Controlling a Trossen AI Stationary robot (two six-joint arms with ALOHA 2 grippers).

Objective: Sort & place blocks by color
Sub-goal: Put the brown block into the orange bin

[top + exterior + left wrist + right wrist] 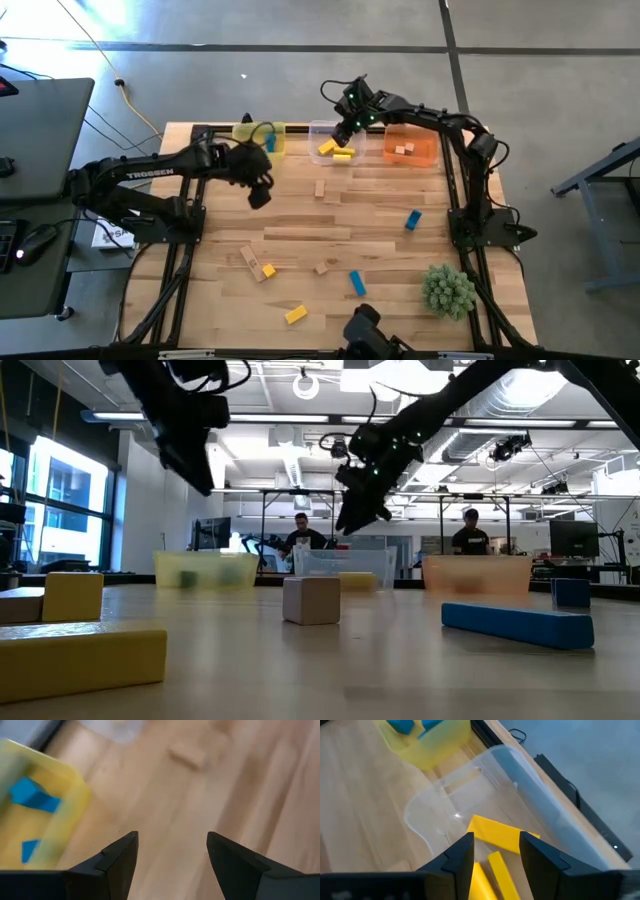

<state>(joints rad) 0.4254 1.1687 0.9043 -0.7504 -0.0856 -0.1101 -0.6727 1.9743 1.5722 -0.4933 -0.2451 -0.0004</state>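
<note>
High view: partly sorted imo. Blue blocks in yellow bin, yellow blocks in clear bin, wood ones in orange bin; about seven loose blocks still on table.

Wrist views: left gripper spread wide w/ nothing in it, near yellow bin. Right gripper over clear bin, gap narrow, empty.

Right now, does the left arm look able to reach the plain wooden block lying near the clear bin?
Probably yes. The left end effector hangs open, empty, above bare table beside the plain wooden block, and nothing stands between them. The right end effector is over the clear bin.

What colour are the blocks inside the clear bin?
Yellow blocks, best seen in the right wrist view.
</note>
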